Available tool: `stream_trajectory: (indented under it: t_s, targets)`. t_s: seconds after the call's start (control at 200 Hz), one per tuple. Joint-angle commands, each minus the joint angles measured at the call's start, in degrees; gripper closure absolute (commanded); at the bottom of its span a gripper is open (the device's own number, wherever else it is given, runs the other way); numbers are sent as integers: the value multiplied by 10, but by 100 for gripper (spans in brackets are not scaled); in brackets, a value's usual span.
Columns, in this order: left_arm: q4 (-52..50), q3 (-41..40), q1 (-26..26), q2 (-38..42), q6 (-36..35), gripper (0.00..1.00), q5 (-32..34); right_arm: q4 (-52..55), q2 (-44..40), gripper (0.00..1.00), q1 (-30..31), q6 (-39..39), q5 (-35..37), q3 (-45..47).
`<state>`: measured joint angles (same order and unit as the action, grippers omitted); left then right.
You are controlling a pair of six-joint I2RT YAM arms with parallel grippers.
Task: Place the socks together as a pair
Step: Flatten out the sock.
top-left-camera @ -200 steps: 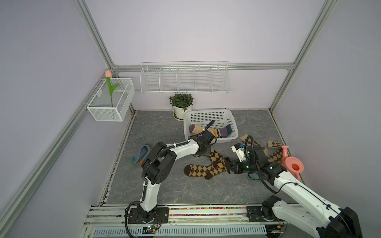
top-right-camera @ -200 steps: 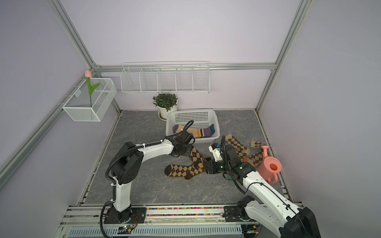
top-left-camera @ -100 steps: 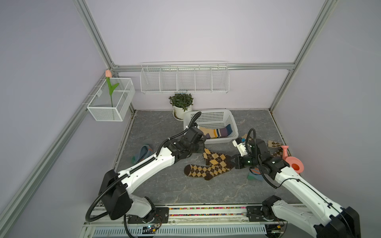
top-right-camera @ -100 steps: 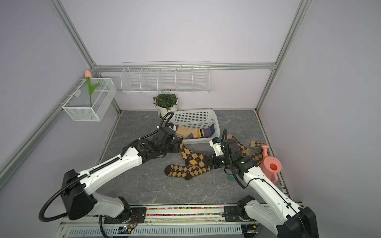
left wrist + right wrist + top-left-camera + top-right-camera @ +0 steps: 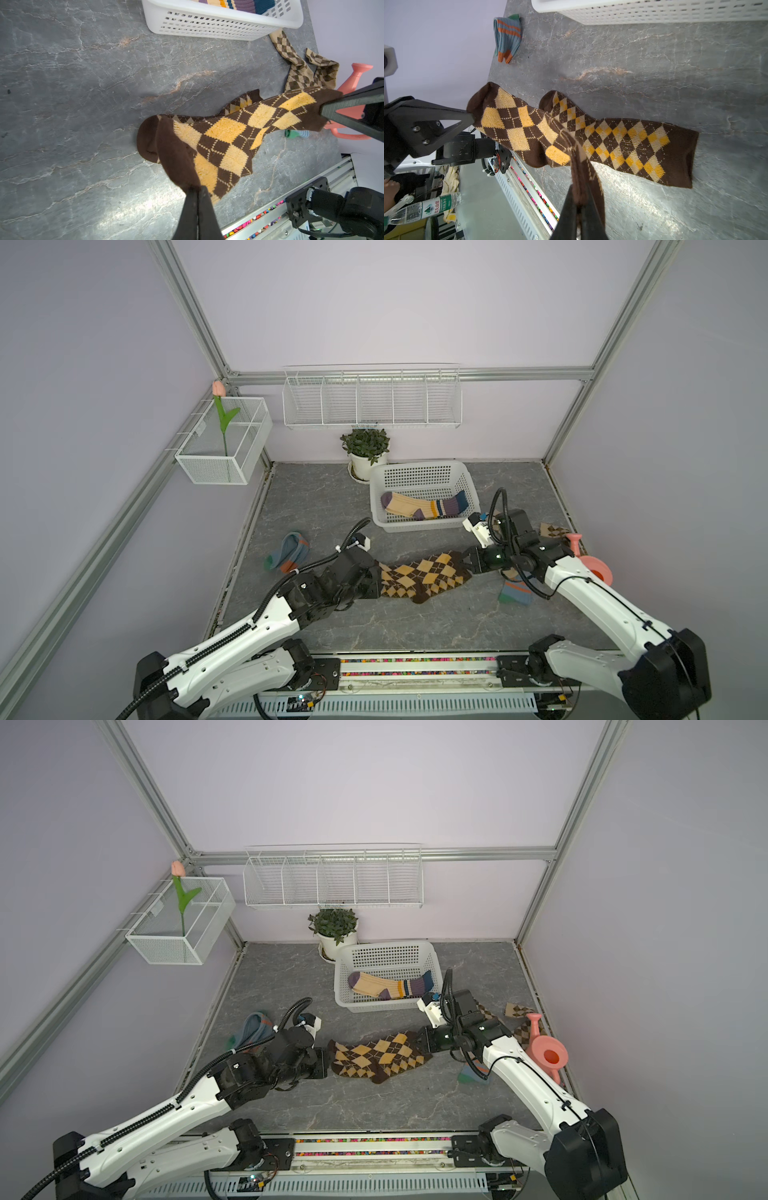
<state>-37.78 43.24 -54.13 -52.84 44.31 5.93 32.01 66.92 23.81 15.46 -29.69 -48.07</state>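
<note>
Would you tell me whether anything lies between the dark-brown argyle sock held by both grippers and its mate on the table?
Nothing visible does. The held sock, stretched between the left gripper and right gripper, hangs over part of its mate, which lies flat on the table.

Toward three o'clock, the right arm [image 5: 590, 601] is partly hiding a blue striped sock [image 5: 514, 594] and tan argyle socks [image 5: 555, 530].

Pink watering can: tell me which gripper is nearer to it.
Right. The right gripper, shut on one end of the brown diamond sock, is on the side toward the watering can; the left gripper, shut on the other end, is farther off.
</note>
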Motion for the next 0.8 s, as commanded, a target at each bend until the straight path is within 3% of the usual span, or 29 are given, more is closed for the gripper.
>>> stream_trajectory:
  t_s: [0.0, 0.23, 0.47, 0.795]
  targets:
    - [33, -11, -3, -19, -3, 100, -7, 5, 21, 93, -2, -19, -22, -10]
    - [103, -11, -3, -85, -38, 100, -15, 17, 43, 93, 1, -25, -8, -9]
    - [91, 10, -3, -128, -47, 100, -11, 22, 74, 93, 13, -29, -3, -7]
    - [52, 29, -3, -52, -54, 100, 3, 45, 36, 93, 28, -22, 15, -6]
